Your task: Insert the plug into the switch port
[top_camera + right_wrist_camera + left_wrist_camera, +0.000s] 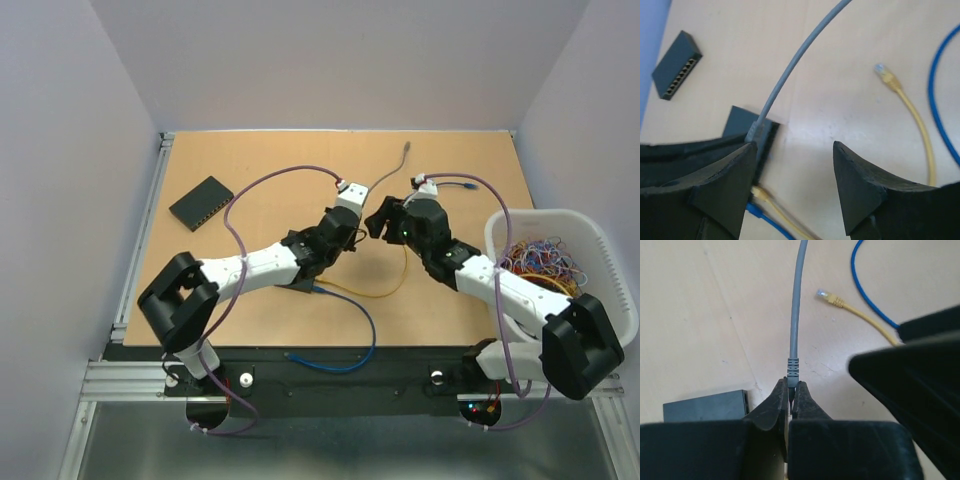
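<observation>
Left jaws pinch the grey plug (792, 371), cable (797, 300) running ahead of them. Right jaws stand wide, empty, just beside. The switch (201, 203) lies on the desk (270, 160), well to the left jaws' left.

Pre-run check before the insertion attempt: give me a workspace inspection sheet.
Surface: tan tabletop, flat, no spills seen.
Job's things: black switch far left, no cable reaching it; gray cable, near end gripped, far end loose on the table.
Clutter: white basket at right, full of tangled coloured wires.
Grippers: left gripper shut on the gray cable's plug end; right gripper open, holding nothing, close beside the left.
Cables: yellow cable and blue cable each plugged at one end into a second black box under the left arm.
Surroundings: plain pale walls on three sides; nothing else seen.
</observation>
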Motion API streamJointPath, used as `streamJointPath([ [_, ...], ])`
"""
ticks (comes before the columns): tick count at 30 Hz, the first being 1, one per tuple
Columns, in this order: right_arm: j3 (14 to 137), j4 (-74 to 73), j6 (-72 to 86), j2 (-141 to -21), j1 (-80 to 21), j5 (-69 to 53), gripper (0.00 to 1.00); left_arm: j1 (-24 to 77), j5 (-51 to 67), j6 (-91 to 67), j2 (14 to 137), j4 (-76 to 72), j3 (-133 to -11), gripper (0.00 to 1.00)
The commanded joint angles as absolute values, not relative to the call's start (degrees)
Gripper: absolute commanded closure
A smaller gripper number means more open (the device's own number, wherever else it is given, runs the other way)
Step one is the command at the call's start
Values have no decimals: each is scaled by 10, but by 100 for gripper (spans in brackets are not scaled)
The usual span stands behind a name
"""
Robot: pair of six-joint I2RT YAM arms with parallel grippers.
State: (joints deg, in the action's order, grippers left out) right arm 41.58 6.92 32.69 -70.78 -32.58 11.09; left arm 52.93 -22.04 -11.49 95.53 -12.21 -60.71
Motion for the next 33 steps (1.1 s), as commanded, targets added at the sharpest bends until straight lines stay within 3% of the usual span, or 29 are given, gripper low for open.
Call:
streamJointPath([
  [1,472,89,371,-749,-322,23,32,548,-278,-106,878,-113,-566,100],
  [6,485,118,395,-777,-323,-38,36,566,-307,-112,832,-113,-518,100],
  [23,478,157,425,-814,-333,-36,36,611,-309,-129,781,-112,-492,100],
  [28,480,172,440,-834,-334,-47,50,628,-320,-129,783,-112,-494,100],
  [30,477,184,444,-840,-334,-59,61,637,-320,-120,786,-117,-494,100],
  [31,469,189,449,-841,-335,-58,72,642,-323,-118,787,-118,-495,100],
  [32,463,194,453,-840,-335,-56,73,646,-325,-115,790,-118,-497,100],
  [33,457,200,456,-838,-335,-52,84,652,-328,-113,794,-118,-500,100],
])
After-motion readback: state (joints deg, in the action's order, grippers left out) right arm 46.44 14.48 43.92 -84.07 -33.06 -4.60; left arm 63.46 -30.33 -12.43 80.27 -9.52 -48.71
